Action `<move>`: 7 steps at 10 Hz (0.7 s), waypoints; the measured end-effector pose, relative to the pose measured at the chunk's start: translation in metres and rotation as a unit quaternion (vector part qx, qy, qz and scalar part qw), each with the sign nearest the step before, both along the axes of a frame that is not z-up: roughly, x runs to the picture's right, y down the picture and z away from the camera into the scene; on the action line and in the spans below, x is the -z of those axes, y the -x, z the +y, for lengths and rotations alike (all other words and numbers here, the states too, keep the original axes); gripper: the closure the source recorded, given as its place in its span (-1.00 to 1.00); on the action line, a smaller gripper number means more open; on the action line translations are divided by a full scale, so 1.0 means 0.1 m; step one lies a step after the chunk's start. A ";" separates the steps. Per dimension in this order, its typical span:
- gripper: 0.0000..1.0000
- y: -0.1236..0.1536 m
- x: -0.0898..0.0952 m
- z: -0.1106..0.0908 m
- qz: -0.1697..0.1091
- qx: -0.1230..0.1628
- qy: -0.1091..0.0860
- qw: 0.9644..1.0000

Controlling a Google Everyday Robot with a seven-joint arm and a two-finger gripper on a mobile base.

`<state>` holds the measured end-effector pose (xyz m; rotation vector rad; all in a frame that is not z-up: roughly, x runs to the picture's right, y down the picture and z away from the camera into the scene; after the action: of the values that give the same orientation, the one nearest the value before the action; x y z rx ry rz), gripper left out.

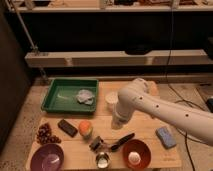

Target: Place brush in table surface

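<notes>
— Where is the brush?

— The brush (113, 143) lies flat on the counter (75, 147), near the front, with its head by the tin (102, 160) and its handle tip near the red bowl (137, 154). My hand (118, 123) hangs just behind it and seems to be apart from it. I cannot tell whether it is released or clenched.

— What could go wrong?

— A low sweep could catch the handle and knock it into the red bowl or the tin.

— And the count?

— One brush, one tin, one tray (54, 102), one block (67, 127), one sponge (165, 136) and one cup (112, 99). There are two bowls, the red one and the purple bowl (47, 157).
</notes>
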<state>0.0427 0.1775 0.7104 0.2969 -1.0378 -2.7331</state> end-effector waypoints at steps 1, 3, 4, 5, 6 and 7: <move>0.24 0.03 -0.03 0.05 -0.001 0.002 0.005 1.000; -0.21 0.07 -0.08 0.23 -0.004 0.006 0.015 1.000; -0.40 0.07 -0.09 0.31 -0.004 0.009 0.020 1.000; -0.55 0.06 -0.09 0.38 -0.003 0.012 0.023 1.000; -0.60 0.04 -0.08 0.45 -0.003 0.016 0.026 1.000; -0.60 0.01 -0.07 0.48 -0.003 0.020 0.025 1.000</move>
<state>0.0412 0.2256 0.7170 0.2806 -1.1224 -2.7378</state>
